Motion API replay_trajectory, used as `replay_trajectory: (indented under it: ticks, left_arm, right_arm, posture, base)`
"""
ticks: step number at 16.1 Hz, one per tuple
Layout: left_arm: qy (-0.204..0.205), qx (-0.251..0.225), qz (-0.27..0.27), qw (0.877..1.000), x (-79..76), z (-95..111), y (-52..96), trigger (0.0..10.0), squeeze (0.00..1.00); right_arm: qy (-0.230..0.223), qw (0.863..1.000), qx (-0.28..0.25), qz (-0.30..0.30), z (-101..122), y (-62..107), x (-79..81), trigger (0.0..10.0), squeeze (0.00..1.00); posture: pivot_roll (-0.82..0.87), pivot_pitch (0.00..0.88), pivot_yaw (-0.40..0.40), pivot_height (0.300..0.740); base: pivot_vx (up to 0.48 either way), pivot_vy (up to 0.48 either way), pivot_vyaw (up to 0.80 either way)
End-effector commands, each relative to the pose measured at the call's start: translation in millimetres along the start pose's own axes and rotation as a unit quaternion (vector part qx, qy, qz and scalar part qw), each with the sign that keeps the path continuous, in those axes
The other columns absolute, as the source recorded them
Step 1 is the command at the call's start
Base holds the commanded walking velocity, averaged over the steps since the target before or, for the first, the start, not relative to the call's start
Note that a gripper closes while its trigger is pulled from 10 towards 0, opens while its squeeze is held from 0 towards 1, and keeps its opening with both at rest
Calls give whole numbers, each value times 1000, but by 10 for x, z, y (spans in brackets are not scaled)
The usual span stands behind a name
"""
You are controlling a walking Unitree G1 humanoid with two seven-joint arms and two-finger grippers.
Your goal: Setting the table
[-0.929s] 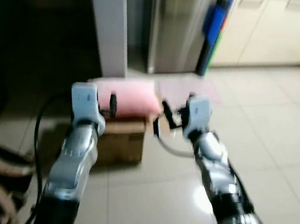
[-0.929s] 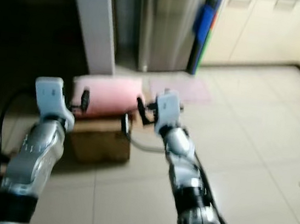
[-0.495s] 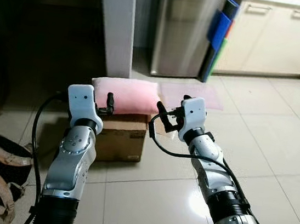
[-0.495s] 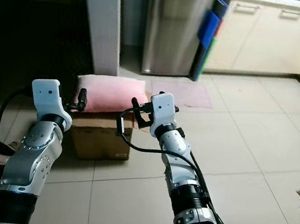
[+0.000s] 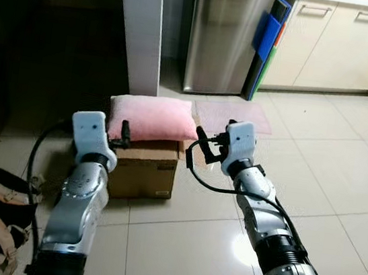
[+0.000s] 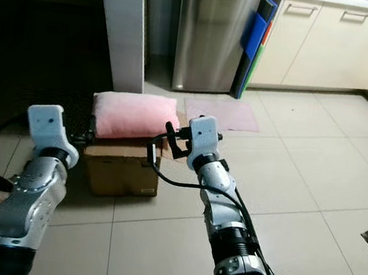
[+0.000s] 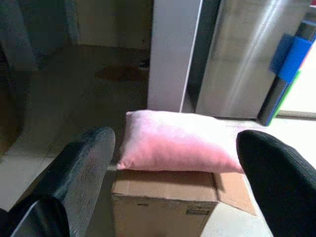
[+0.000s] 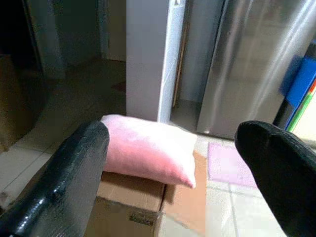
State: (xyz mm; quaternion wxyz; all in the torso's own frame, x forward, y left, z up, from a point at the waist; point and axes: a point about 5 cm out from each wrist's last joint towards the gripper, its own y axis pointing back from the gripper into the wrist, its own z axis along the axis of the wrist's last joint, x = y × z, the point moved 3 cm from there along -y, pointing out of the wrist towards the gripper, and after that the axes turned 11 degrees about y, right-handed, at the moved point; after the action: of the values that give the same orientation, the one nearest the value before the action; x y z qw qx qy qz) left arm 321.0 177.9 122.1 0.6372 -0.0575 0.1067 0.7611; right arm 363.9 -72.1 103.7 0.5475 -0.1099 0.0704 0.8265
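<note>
Kitchen doorway, mid-errand: no plates, cutlery or dining table anywhere in shot, so the table-setting job looks barely begun and the robot is prob. in transit, arms held up in front w/ nothing in them. Left gripper (image 5: 124, 134) hovers just above the near left edge of a cardboard box (image 5: 143, 167); its two black fingers (image 7: 81, 170) stand wide apart and empty, framing a pink pillow (image 5: 151, 118) in the wrist view. Right gripper (image 5: 203, 145) hangs off the box's right edge, fingers (image 8: 74, 163) likewise spread wide, gripping nothing. The pillow lies flat across the box top, overhanging it a little on the right, likely just parked there off the floor. The box sits on pale floor tiles near a white pillar (image 5: 142, 30); beyond it a steel fridge (image 5: 226, 31), w/ blue and green boards (image 5: 270, 37) propped between fridge and cream cabinets (image 5: 332, 42). A small pink mat (image 5: 231, 114) lies before the fridge.
</note>
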Motion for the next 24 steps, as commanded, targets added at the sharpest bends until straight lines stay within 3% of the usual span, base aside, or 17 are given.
replay_trajectory:
  ticks: [1, 6, 8, 9, 14, 20, 22, 24]
  left_arm:
    - [-1, -8, -14, 1000, -47, 60, -12, 10000, 0]
    - [-3, -16, -31, 999, -110, 132, -45, 10000, 0]
    - [2, -7, -35, 999, -136, 80, -39, 10000, 0]
    - [19, -18, -34, 999, -127, 129, -5, 10000, 0]
    - [15, -11, -14, 1000, -7, 94, 70, 10000, 0]
    - [15, -19, -24, 999, -76, 150, 17, 10000, 0]
    - [21, -19, -49, 998, -158, 173, 33, 10000, 0]
    - [17, -15, -41, 999, -140, 134, 34, 10000, 0]
  right_arm:
    - [-14, 1000, 5, 3, -18, -8, 32, 10000, 1000]
    - [-6, 1000, -6, 7, 28, -26, -18, 10000, 1000]
    - [32, 999, -12, 6, 50, -8, -46, 10000, 1000]
    - [20, 1000, -5, -1, 24, 0, -105, 10000, 0]
    - [21, 1000, -8, 3, 31, -26, -58, 10000, 0]
    - [30, 999, -6, 8, 40, -62, -56, 10000, 0]
    - [4, 1000, -6, -21, 91, -100, -167, 10000, 0]
    - [21, 1000, -7, -3, 116, -124, -119, 10000, 0]
  posture:
    - [-6, 21, 28, 740]
    - [-26, 21, 22, 740]
    - [-28, 26, 15, 740]
    - [-14, 31, 12, 740]
    - [6, 50, 4, 740]
    - [-3, 79, -6, 740]
    - [1, 74, -10, 740]
    - [-2, 72, -12, 740]
  base:
    - [0, 0, 0]
    - [0, 0, 0]
    - [0, 0, 0]
    - [0, 0, 0]
    - [0, 0, 0]
    - [0, 0, 0]
    - [0, 0, 0]
    - [0, 0, -387]
